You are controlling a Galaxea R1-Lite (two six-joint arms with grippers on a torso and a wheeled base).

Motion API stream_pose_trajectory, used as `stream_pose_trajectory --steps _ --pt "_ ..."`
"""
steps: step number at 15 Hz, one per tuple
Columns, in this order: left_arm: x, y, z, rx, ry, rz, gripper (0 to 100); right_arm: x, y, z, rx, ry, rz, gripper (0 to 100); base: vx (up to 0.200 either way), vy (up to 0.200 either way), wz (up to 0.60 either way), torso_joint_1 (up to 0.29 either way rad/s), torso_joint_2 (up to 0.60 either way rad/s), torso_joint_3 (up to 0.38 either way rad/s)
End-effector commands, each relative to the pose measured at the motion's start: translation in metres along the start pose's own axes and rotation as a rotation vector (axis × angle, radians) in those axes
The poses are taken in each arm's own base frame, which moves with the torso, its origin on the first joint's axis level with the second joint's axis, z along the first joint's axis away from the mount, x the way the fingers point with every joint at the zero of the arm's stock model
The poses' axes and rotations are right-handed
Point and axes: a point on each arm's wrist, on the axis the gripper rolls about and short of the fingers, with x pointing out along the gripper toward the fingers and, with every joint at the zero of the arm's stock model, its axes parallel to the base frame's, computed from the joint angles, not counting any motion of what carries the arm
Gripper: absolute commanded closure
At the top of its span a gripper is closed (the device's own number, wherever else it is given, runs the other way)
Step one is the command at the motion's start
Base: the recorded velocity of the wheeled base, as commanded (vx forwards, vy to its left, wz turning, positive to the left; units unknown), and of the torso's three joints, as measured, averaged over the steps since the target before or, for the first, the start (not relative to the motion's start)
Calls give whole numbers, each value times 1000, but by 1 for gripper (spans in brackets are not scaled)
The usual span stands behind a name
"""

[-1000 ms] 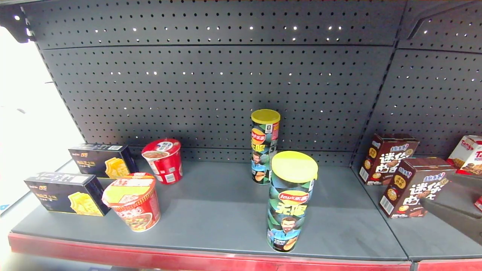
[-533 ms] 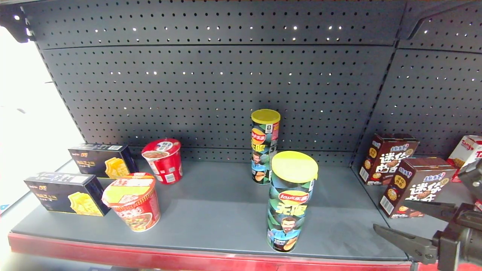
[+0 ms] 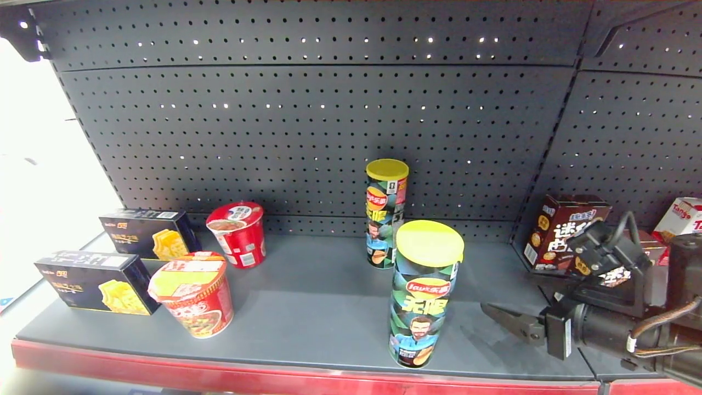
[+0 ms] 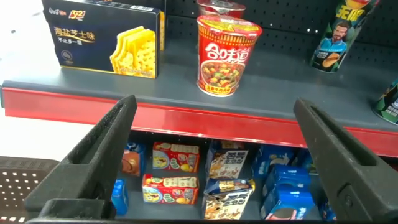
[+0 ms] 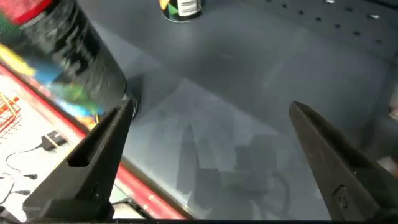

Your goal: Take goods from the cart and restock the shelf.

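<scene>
Two tall chip cans with yellow lids stand on the grey shelf (image 3: pixel 323 307): one at the front (image 3: pixel 425 293), one at the back (image 3: pixel 385 213). My right gripper (image 3: pixel 521 314) hovers open and empty just above the shelf, a little to the right of the front can. In the right wrist view that can (image 5: pixel 62 56) is close beside one finger (image 5: pixel 99 155). My left gripper (image 4: pixel 211 112) is open and empty, below and in front of the shelf's red edge (image 4: pixel 186 115), facing a red cup noodle (image 4: pixel 227 56).
On the shelf's left are two dark boxes (image 3: pixel 98 282) and two cup noodles (image 3: pixel 194 293). Brown biscuit boxes (image 3: pixel 556 230) stand at the right, behind my right arm. A pegboard wall (image 3: pixel 307 137) backs the shelf. Several packs (image 4: pixel 205 180) fill the lower shelf.
My right gripper has come in from the right edge and moved left along the shelf front toward the front chip can. The goods on the shelf have not moved.
</scene>
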Motion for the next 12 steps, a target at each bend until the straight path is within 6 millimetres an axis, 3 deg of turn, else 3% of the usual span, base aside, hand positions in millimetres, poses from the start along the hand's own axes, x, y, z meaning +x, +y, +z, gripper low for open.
stream_pose_trajectory --steps 1,8,12 --pt "0 0 0 -1 2 0 0 21 5 -6 -4 52 29 0 0 0 0 0 0 0" --pt "0 0 1 -23 -1 0 0 47 17 -10 -23 51 59 0 0 0 0 0 0 0" --pt "0 0 1 -37 -2 4 0 49 22 -8 -30 47 66 0 0 0 0 0 0 0"
